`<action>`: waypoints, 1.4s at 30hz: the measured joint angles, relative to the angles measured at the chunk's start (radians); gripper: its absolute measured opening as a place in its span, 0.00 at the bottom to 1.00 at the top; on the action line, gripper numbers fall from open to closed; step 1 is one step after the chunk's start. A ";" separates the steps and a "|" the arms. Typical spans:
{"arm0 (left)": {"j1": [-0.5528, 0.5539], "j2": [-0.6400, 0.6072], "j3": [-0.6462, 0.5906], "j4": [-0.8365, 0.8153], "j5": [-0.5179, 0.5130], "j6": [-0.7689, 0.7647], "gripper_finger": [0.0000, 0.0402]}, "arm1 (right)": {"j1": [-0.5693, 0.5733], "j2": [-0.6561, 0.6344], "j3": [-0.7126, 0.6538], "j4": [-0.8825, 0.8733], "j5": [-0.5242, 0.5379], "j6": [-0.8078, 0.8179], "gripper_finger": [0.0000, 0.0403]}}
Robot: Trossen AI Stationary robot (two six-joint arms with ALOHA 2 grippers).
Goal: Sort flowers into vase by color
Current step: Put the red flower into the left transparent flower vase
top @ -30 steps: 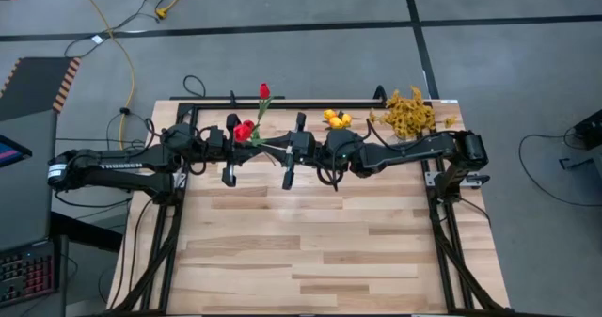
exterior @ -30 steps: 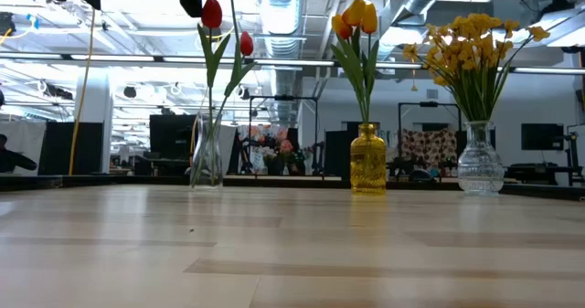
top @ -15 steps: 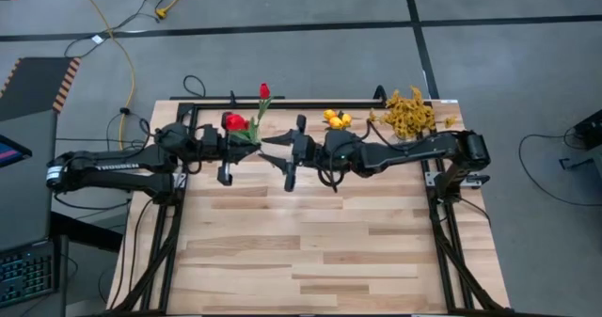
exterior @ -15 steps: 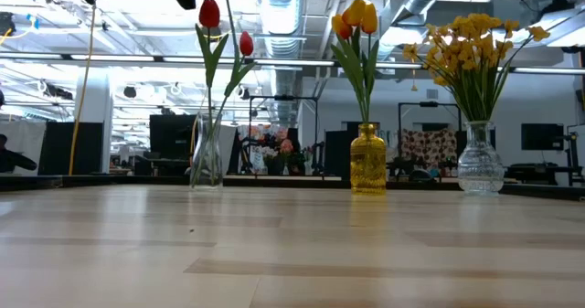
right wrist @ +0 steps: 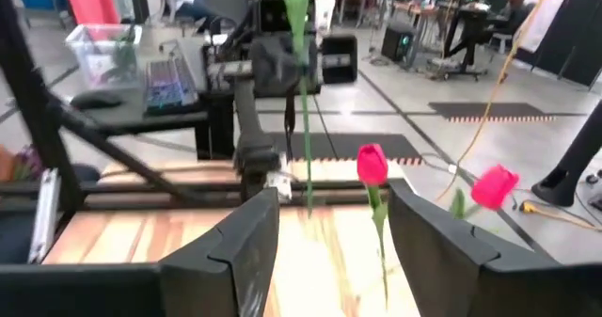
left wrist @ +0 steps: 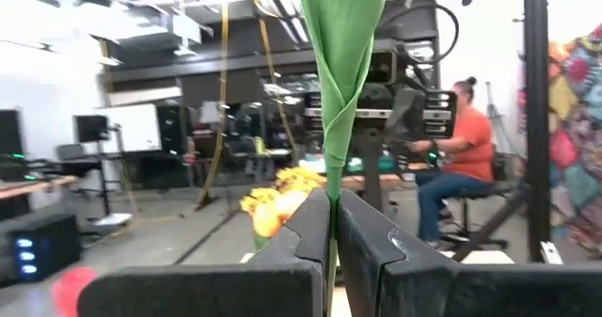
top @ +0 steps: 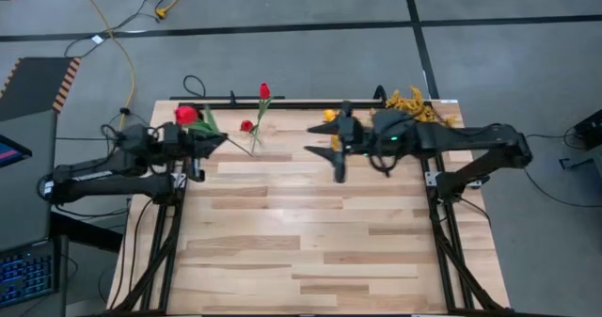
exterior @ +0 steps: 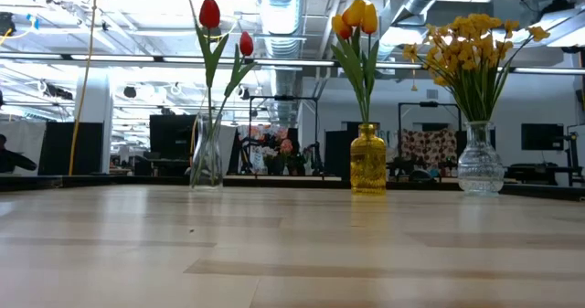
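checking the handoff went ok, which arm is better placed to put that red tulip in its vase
Left. The left gripper grips the red tulip by its stem, near the clear vase; the right gripper is open and empty.

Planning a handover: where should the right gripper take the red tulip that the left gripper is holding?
Probably the bare stem hanging below the left gripper, approached level from the right gripper's side, jaws closing across it. The red tulip hangs near upright, and its leaves and bloom sit above the hold.
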 joint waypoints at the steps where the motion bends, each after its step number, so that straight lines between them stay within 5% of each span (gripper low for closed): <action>1: 0.000 -0.026 0.000 -0.021 -0.017 0.006 0.00 | 0.005 -0.019 0.000 -0.033 0.000 0.001 0.56; 10: 0.000 -0.183 0.000 -0.229 -0.254 0.079 0.00 | 0.068 -0.177 -0.154 -0.052 0.000 0.004 0.56; 20: 0.000 -0.099 0.000 -0.235 -0.264 0.086 0.00 | 0.027 -0.357 -0.611 0.359 0.001 0.107 0.55; 27: 0.038 0.002 0.000 -0.144 -0.294 0.127 0.00 | 0.016 -0.513 -0.825 0.463 0.002 0.162 0.55; 32: 0.121 0.044 0.000 -0.119 -0.279 0.121 0.00 | 0.018 -0.616 -0.936 0.494 0.001 0.165 0.55; 42: 0.351 0.188 0.000 -0.036 -0.047 0.038 0.00 | 0.019 -0.757 -1.109 0.516 0.000 0.164 0.55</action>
